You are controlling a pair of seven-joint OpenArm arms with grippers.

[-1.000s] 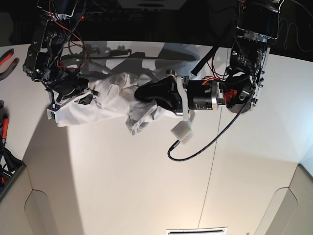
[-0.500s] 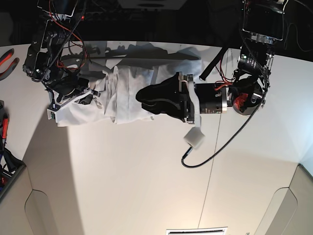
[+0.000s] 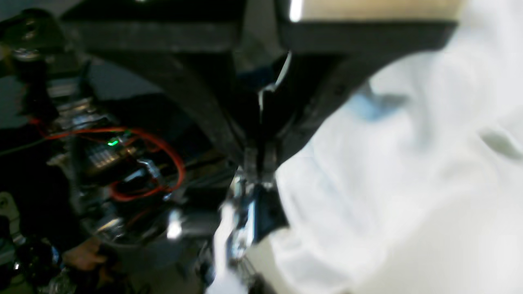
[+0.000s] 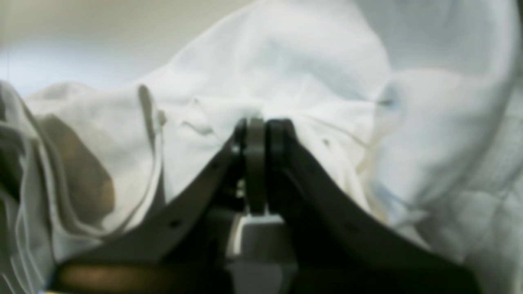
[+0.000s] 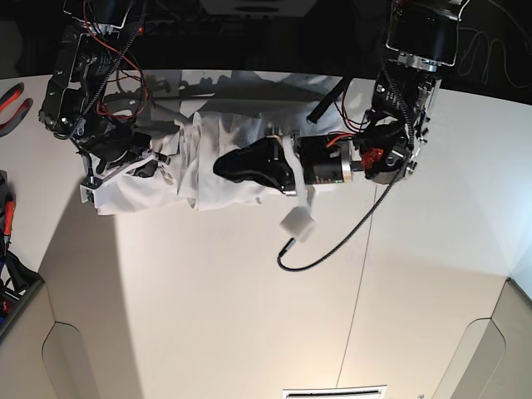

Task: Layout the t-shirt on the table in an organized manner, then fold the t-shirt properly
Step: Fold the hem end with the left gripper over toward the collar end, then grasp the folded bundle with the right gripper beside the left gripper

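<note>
Here only the right point(image 4: 258, 126) gripper pinches the t-shirt point(image 5: 199, 162); the left is shut above it

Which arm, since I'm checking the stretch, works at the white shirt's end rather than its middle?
The right arm's fingers, on the base view's left, sit at the wrinkly white cloth t-shirt's end; the left arm's fingers lie over its middle.
</note>
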